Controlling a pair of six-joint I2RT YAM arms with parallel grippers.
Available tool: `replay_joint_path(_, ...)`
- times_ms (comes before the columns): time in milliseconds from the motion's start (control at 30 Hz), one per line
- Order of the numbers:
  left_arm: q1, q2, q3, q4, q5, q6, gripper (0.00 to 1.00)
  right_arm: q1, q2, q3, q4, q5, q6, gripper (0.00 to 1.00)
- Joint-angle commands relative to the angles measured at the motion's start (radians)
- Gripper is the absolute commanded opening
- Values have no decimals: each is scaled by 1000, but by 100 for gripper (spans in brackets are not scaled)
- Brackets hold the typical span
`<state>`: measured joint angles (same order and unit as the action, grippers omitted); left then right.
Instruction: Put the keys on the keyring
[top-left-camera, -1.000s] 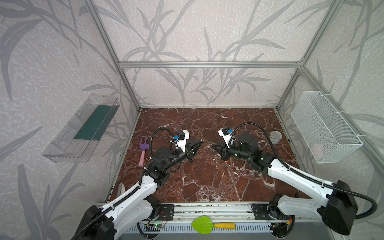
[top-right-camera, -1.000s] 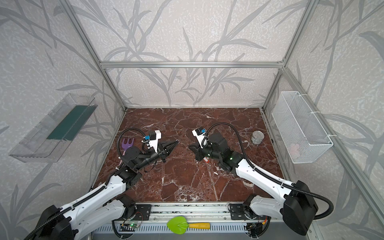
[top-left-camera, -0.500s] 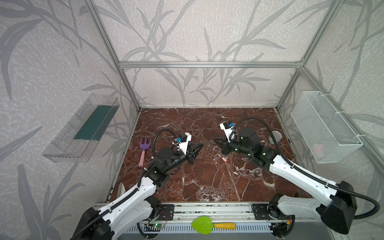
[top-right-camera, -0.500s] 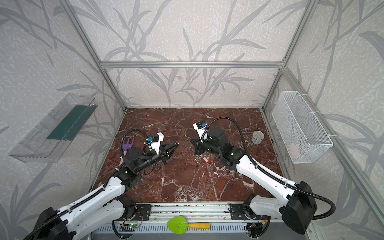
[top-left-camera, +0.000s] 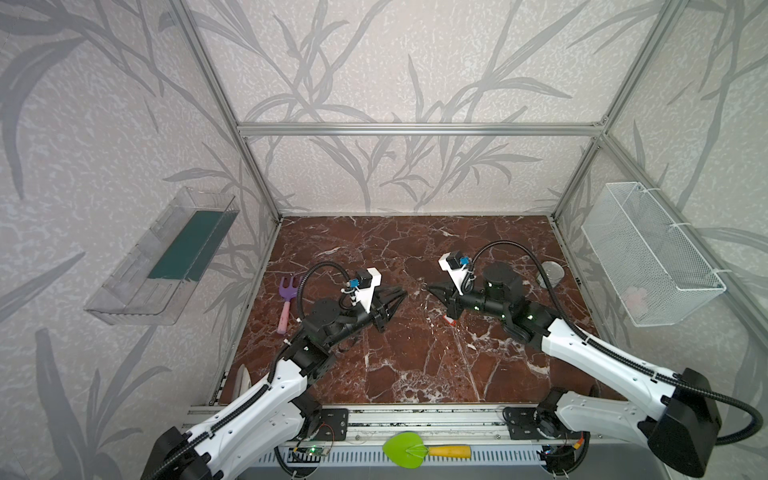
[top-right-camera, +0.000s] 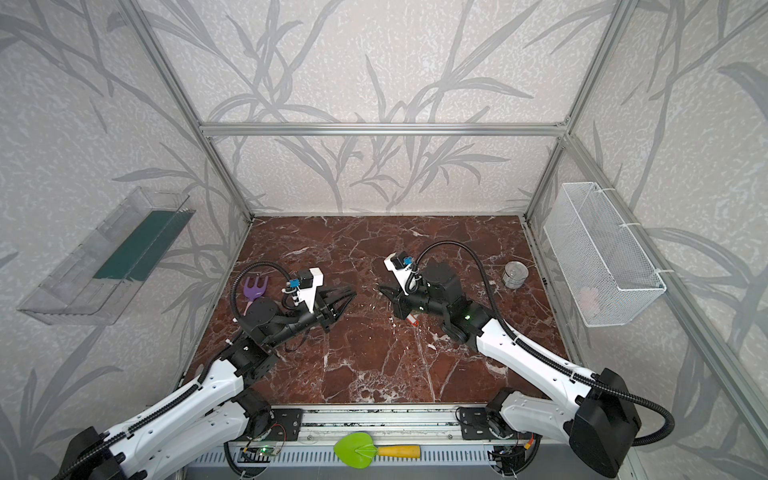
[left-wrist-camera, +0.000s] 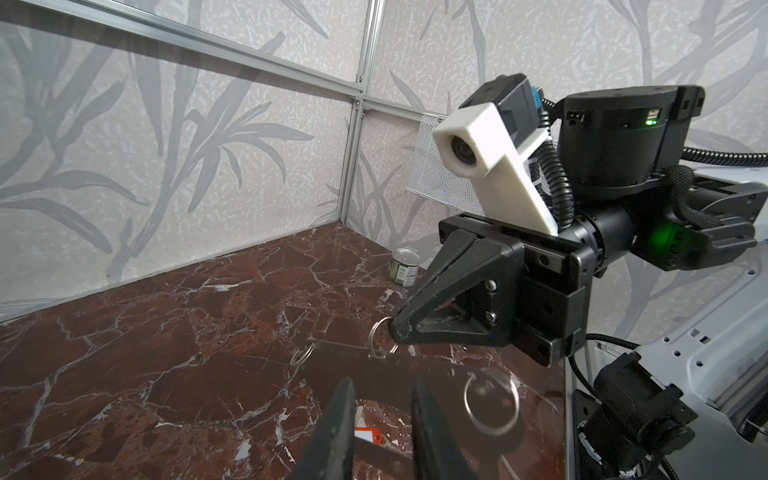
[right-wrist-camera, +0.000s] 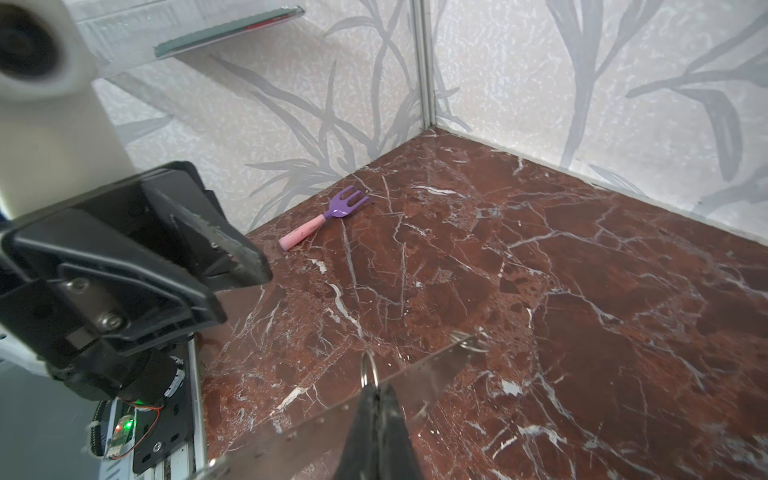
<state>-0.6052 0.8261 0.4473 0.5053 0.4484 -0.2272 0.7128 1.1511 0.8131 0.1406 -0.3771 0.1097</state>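
keys (left-wrist-camera: 368, 436) loose on the marble floor (top-left-camera: 415, 374), keyring (right-wrist-camera: 432, 365) up in the right gripper (right-wrist-camera: 376, 388)
the red tag with its white label lies flat on the floor, apart from the keyring; the silver key itself is too small to make out. the keyring is held above the floor, its holed edge showing, and the right gripper's jaws are pressed together on a small metal ring (right-wrist-camera: 369, 365) at that edge. the left gripper (left-wrist-camera: 382, 419) faces it, fingers apart, the tag showing between them.
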Motion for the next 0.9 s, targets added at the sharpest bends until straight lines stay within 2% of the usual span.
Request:
replay_joint_path(0,-10,0,21,-3,51,26,26,-23,-33,-38,178,-151,-62,0)
replay_joint_path(367,-44,21,21,7,92,63,27,-88,-3,-102,420,-452,13,0)
replay_joint_path(867,-68,-3,-6,84,97,76,27,-90,44,-92,469,-559,55,0)
